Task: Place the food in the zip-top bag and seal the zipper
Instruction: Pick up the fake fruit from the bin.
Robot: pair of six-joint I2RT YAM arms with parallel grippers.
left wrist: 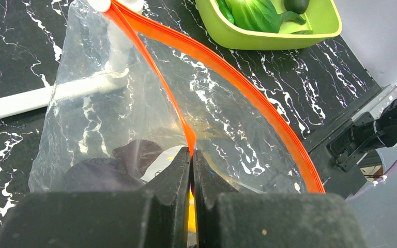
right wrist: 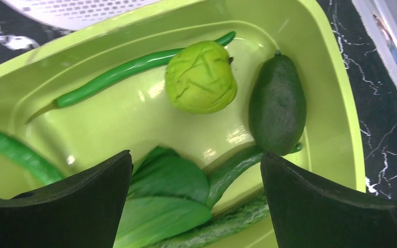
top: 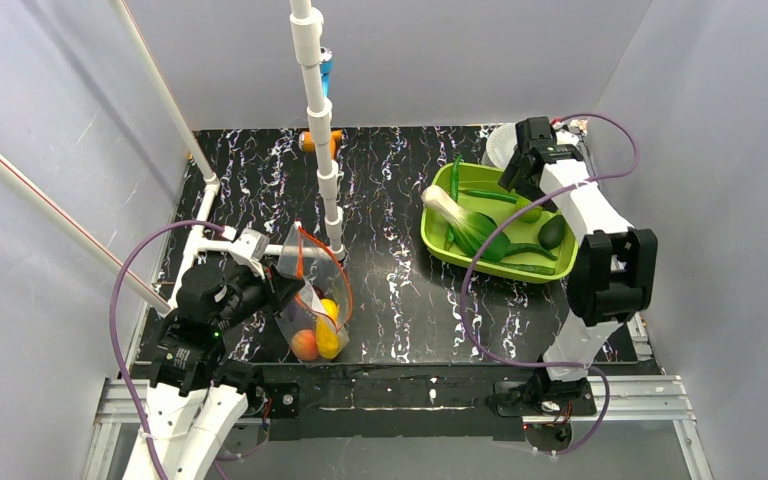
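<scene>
Left fingers (left wrist: 173, 181) pinch the zipper (left wrist: 154, 77) edge; right fingers (right wrist: 72, 201) spread wide over the tray (right wrist: 341, 103).

Bag open and half loaded, greens not in yet

The clear zip-top bag (top: 305, 285) stood upright, its red-orange zipper (left wrist: 150, 66) gaping wide, pinched in the left claw (left wrist: 192, 152). An orange-red peach (top: 304, 345), a yellow piece (top: 328, 335) and a dark plum (left wrist: 137, 154) sat inside. The leafy ball (right wrist: 200, 76), avocado (right wrist: 277, 106) and green pods (right wrist: 129, 70) lay in the lime tray (right wrist: 134, 113).
</scene>
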